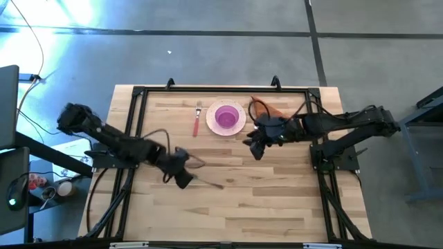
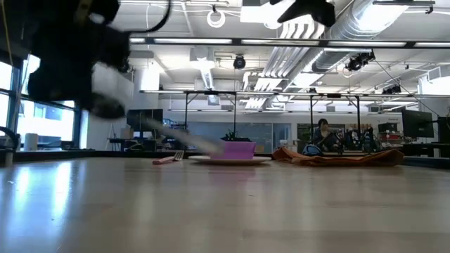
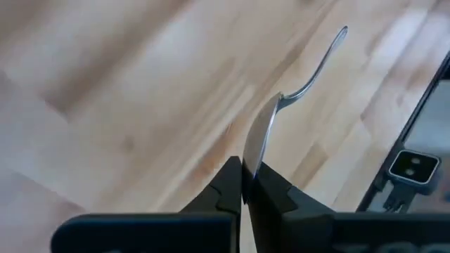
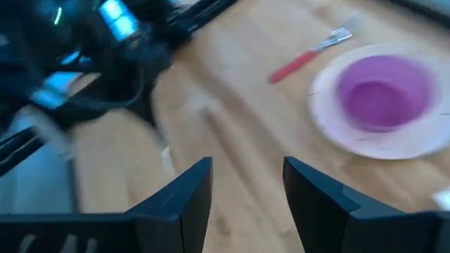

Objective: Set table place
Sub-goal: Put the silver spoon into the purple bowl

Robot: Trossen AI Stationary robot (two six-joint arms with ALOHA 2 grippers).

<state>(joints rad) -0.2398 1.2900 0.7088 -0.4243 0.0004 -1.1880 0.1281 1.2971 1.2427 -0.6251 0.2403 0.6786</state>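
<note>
My left gripper (image 1: 181,173) hovers over the wooden table (image 1: 277,200) at its left middle, shut on a silver spoon (image 1: 208,181). My right gripper (image 1: 255,146) is open and empty (image 4: 247,184), just on the near side of the white plate (image 1: 239,126) on its right. A purple bowl (image 1: 226,117) stands on the plate near the far edge. The pink-handled fork (image 1: 196,123) lies flat on the table left of the plate. The rust-orange napkin (image 1: 271,108) lies on the table right of the plate. My left gripper pinches the spoon's broad end (image 3: 254,158) between its two fingers, edge-on. The thin remainder of the spoon (image 3: 316,67) sticks out beyond the fingertips toward the table's right. In the low view the spoon (image 2: 183,138) slants down from the gripper above the tabletop.
A black metal frame (image 1: 138,93) edges the table, and cables run along both sides. Bare wood lies between the grippers and the near edge. A person (image 2: 322,133) shows far off in the room behind.
</note>
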